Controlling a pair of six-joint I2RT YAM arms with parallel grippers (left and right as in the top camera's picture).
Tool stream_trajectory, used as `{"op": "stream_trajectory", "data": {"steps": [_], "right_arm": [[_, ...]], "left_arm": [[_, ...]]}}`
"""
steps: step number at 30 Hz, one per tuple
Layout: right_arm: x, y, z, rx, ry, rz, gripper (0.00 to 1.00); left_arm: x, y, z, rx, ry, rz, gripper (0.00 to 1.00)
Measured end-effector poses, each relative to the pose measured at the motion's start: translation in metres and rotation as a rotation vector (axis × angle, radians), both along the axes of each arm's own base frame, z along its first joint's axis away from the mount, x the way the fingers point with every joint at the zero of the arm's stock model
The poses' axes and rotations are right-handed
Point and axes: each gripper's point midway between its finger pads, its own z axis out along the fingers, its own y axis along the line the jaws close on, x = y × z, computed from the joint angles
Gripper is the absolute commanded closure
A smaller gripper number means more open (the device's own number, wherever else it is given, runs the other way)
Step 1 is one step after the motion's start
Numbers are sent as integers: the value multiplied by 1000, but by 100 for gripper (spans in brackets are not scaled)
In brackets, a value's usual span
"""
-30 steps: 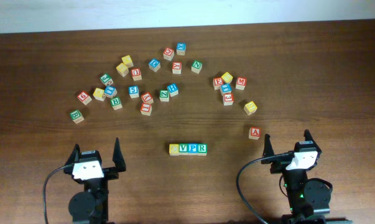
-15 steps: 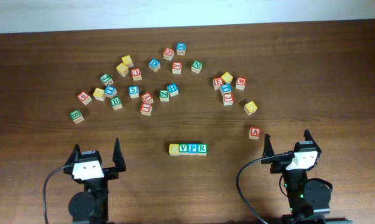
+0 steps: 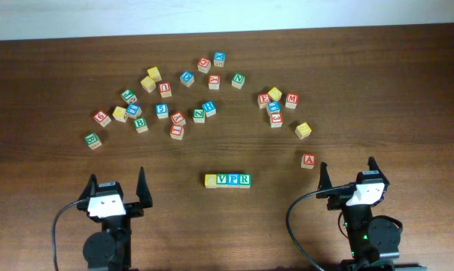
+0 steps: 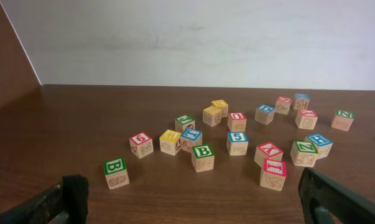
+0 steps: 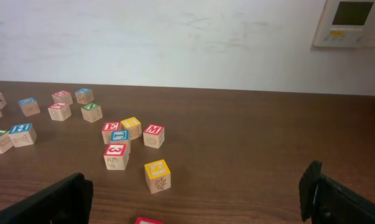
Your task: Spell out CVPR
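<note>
Left gripper (image 3: pixel 117 179): at the 7 o'clock edge of the table (image 3: pixel 407 90), jaws spread wide, nothing between them. In the left wrist view its fingers (image 4: pixel 72 194) sit at the two bottom corners, with bare wood between.

Right gripper (image 3: pixel 347 167): at 5 o'clock, jaws likewise spread and holding nothing. Its fingers (image 5: pixel 69 198) frame the bottom of the right wrist view in the same way.

Row of four blocks (image 3: pixel 228 180): lies between the two grippers, just toward 6 o'clock from the table's centre, well apart from both.
- The blocks are light wooden cubes with coloured top faces, set side by side and touching.
- From 9 o'clock to 3 o'clock: a yellow block (image 3: pixel 211 181) whose letter cannot be read at this size, then the V block (image 3: pixel 223 179), the P block (image 3: pixel 234 179) and the R block (image 3: pixel 245 179).
- The long axis runs from 9 o'clock to 3 o'clock. The letters face up with their tops toward 12 o'clock, so the row reads from the robot's side.

Loose blocks (image 3: pixel 162 111): scattered in an arc beyond the row, from about 10 o'clock to 2 o'clock, most standing separate and a few touching.
- The red A block (image 3: pixel 308 160) is nearest the right gripper, at its 11 o'clock.
- A green B block (image 4: pixel 116 173) is closest in the left wrist view.
</note>
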Motion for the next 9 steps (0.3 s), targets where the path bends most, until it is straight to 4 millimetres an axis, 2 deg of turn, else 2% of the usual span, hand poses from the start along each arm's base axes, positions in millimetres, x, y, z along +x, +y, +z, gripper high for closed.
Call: {"op": "stream_trajectory", "data": {"steps": [9], "right_arm": [[0, 0, 0, 0, 0, 0, 2]], "left_arm": [[0, 0, 0, 0, 0, 0, 1]]}}
